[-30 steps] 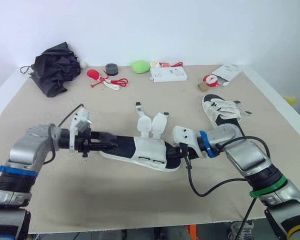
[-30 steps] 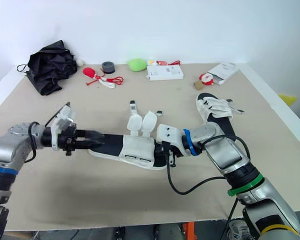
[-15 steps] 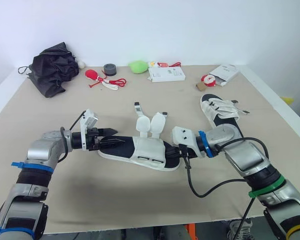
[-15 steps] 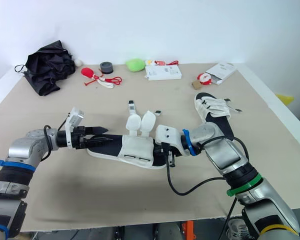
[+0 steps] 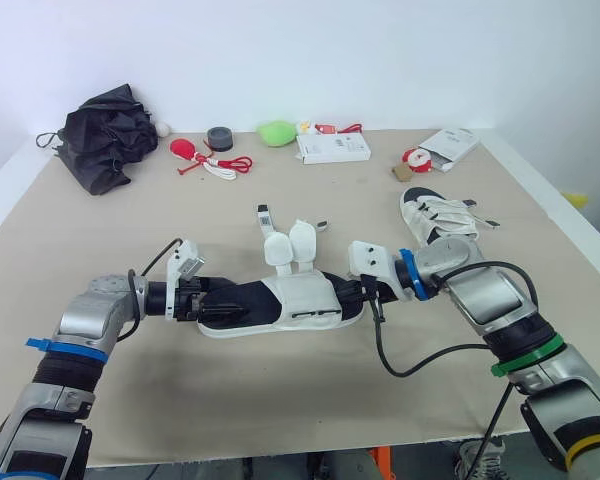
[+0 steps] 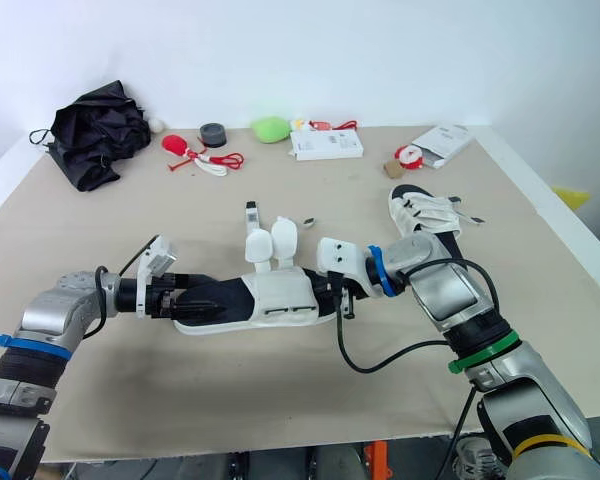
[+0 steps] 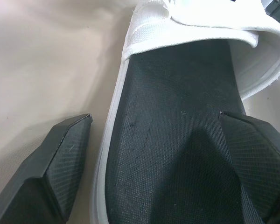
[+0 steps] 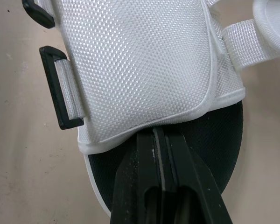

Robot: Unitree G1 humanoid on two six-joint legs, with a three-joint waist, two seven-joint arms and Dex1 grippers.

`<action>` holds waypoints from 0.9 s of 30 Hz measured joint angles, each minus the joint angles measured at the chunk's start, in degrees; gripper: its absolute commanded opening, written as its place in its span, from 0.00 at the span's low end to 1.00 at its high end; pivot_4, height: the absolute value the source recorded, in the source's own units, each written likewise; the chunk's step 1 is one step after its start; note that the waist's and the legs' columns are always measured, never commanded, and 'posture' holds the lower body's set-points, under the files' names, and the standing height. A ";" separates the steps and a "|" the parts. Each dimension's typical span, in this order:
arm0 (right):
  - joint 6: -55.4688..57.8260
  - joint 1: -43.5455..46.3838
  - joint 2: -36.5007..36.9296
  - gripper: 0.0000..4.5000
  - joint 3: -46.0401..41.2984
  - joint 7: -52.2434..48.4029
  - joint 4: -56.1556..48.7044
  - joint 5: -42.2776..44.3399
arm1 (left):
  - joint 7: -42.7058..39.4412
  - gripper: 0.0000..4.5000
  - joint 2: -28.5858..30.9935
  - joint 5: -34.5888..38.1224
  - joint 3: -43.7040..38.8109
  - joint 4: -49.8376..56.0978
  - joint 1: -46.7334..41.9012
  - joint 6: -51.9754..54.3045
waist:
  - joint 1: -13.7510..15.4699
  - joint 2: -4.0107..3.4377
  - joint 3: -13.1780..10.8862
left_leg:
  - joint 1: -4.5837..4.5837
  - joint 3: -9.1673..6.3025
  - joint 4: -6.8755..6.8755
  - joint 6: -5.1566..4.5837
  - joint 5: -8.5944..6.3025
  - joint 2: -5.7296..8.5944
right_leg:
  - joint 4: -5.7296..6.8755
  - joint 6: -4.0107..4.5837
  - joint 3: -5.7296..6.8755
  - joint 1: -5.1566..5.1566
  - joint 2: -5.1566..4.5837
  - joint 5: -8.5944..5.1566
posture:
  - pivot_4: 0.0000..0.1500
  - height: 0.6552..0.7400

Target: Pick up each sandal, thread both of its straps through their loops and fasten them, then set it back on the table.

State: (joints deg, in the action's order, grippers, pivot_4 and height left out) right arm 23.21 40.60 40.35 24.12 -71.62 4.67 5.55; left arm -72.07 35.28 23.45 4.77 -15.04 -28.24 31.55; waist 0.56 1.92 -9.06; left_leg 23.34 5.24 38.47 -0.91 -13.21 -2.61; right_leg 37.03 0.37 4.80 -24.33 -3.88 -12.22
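the sandal [image 5: 280,303] sits near the middle of the tabletop [image 5: 280,400], its two straps [image 5: 290,243] unthreaded and standing up. the right tool [image 8: 157,140] is pinched tight on the sole at one end. the left tool [image 5: 204,299] is spread wide, straddling the rim at the other end. a second sandal [image 5: 438,218] lies toward the right edge.

No text, brand or number can be read anywhere. The white box [image 5: 336,148] and the white packet [image 5: 452,143], both well beyond the arms, carry dark and red print, but it is too small to make out as letters.
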 measured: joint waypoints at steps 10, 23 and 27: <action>10.45 -1.97 -2.55 0.00 -4.12 -1.79 -0.59 6.77 | 1.96 0.99 -2.10 -2.25 -0.30 -1.76 -0.98 -4.43 | 0.13 -0.14 -0.09 | 0.19 -0.05 -0.06 0.02 -0.01 0.03 | 0.00 -0.17 0.07 -0.15 0.02 0.11 | 1.00 1.00; 9.61 -2.07 -1.93 0.00 -1.58 -0.79 -2.47 3.13 | 1.82 0.99 -2.54 -3.44 -0.12 -1.30 -0.92 -5.40 | 0.15 -0.12 -0.03 | 0.08 -0.11 -0.05 0.03 -0.03 0.04 | -0.03 -0.07 0.16 -0.02 0.06 0.01 | 1.00 1.00; 9.29 -1.99 -1.80 0.00 -1.49 -0.89 -2.51 2.54 | 2.17 0.99 -3.05 -3.04 -0.79 -1.19 -1.79 -3.60 | 0.20 -0.09 -0.02 | 0.09 -0.11 -0.02 0.02 -0.03 0.07 | -0.03 0.00 0.20 0.01 -0.08 -0.03 | 1.00 1.00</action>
State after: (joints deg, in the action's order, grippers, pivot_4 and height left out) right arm 32.50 38.61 38.55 22.63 -72.51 2.15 8.09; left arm -69.90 32.23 20.41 3.97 -16.22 -30.03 27.95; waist 0.76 1.83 -9.08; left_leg 23.43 5.13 38.45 -0.89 -13.23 -2.55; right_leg 37.00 0.37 5.00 -24.33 -3.96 -12.25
